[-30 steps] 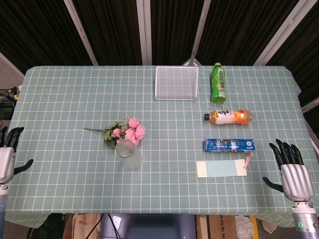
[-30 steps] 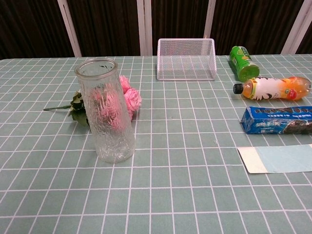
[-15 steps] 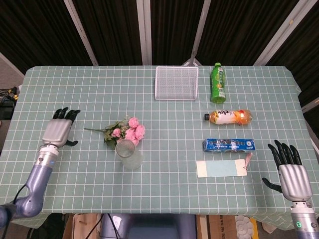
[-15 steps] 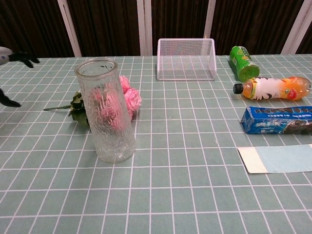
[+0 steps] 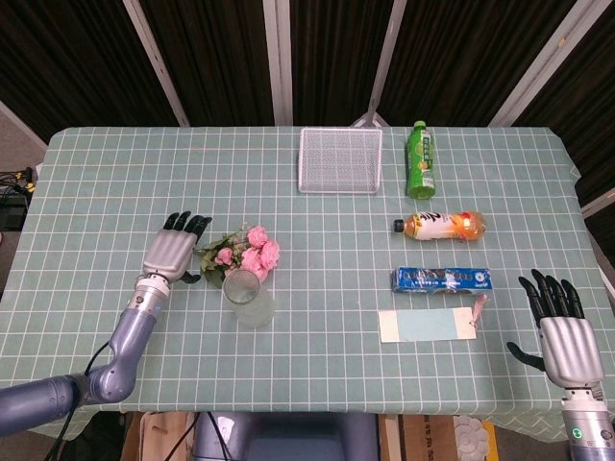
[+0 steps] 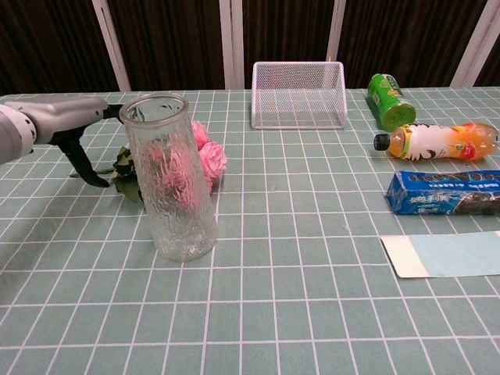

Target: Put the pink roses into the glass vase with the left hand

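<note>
Left robot hand over the rose stems, nothing grabbed yet

The pink roses (image 5: 252, 252) lie flat on the green checked tabletop (image 5: 317, 307), right behind the upright glass vase (image 5: 246, 298). The left robot hand (image 5: 173, 252) hovers over their stem end, fingers spread, holding nothing. The right robot hand (image 5: 562, 331) sits open near the tabletop's right edge.

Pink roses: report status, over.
Left robot hand open, over the rose stems, no grip. Right robot hand open, idle. Pink roses flat on table behind clear textured glass vase. Nothing blocking.
</note>
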### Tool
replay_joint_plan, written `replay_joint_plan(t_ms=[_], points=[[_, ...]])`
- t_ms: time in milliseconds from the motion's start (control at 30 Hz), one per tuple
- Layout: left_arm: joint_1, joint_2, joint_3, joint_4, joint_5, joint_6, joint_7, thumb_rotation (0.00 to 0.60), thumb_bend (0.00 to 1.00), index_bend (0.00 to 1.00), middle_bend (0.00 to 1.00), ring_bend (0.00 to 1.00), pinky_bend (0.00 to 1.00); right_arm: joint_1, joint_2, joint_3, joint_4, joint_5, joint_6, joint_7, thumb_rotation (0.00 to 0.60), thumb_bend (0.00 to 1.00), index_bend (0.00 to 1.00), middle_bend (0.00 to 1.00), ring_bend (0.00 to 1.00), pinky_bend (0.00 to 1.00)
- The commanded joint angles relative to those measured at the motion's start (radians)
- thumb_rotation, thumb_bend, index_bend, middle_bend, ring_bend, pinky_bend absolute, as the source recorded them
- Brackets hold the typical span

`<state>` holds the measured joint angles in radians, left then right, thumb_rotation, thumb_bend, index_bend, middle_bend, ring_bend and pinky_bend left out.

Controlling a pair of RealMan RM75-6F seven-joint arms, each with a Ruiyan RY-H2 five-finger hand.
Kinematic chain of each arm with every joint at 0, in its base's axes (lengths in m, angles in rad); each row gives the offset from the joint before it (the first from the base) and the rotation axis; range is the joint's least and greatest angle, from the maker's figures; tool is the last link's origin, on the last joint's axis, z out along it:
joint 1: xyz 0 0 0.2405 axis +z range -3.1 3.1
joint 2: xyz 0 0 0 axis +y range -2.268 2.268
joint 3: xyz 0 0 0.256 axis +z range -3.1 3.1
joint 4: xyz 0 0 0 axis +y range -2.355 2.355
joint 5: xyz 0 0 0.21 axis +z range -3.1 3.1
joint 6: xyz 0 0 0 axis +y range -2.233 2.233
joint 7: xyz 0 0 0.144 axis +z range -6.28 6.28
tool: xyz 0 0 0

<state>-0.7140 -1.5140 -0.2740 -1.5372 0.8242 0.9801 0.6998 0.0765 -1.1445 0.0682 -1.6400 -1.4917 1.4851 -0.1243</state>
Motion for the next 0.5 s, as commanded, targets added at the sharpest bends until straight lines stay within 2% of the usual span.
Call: replay_joint_plan(t_ms=[33,367,500], points=[[-0.019,-0.026,0.007,0.005,-0.013,0.007,0.012,0.6,0.15,0.1,0.07,0.0,0.0,0.0,0.001,0.001,0.0,0.002,0.0,0.001,0.6,0.15,0.1,0.04,0.0,0.0],[-0.086,-0.139,0.013,0.087,-0.059,0.036,0.052,0.6,0.16,0.1,0.05,0.0,0.0,0.002,0.002,0.001,0.004,0.012,-0.012,0.01,0.6,0.15,0.1,0.04,0.0,0.0],[-0.109,-0.182,0.017,0.129,-0.057,0.043,0.053,0.6,0.26,0.12,0.07,0.0,0.0,0.001,0.004,0.001,0.004,0.01,-0.009,0.013,0.6,0.15,0.1,0.04,0.0,0.0]])
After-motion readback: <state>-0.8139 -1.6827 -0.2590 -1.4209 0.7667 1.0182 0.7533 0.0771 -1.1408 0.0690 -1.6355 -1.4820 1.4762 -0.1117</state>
